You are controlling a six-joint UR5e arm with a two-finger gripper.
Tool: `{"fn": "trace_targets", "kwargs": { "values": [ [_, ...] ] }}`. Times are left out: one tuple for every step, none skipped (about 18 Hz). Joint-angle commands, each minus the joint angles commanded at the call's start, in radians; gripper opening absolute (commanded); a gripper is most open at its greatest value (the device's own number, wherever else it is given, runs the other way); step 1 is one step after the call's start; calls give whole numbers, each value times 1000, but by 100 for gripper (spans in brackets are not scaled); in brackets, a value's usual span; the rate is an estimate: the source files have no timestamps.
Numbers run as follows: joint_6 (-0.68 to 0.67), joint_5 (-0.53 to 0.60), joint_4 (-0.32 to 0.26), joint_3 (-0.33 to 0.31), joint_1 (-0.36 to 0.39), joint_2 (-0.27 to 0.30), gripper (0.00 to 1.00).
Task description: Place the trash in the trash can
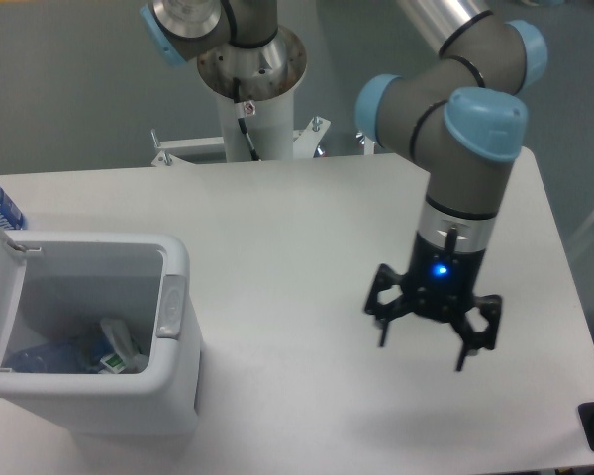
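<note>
Arm bent downward, end effector (423, 348) vertical (fingers spread) — empty

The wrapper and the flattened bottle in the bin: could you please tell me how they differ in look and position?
The wrapper is white, crumpled and stands up near the bin's latch side; the bottle is clear with a bluish tint and lies flat, further from the latch. The wrapper is small; the bottle stretches across more of the floor. Both lie inside the open bin, well away from the open end effector.
</note>
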Motion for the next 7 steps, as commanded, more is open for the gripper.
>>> {"fn": "trace_targets", "kwargs": {
  "values": [
    [26, 55, -9, -3, 2, -2, 100],
    [48, 110, -15, -9, 5, -2, 100],
    [72, 147, -20, -11, 11, -9, 100],
    [103, 163, -19, -18, 26, -20, 100],
    [133, 166, -16, -28, 34, -23, 100],
    [161, 175, -19, -28, 34, -23, 100],
    [177, 178, -19, -29, 34, -23, 100]
  ]
}}
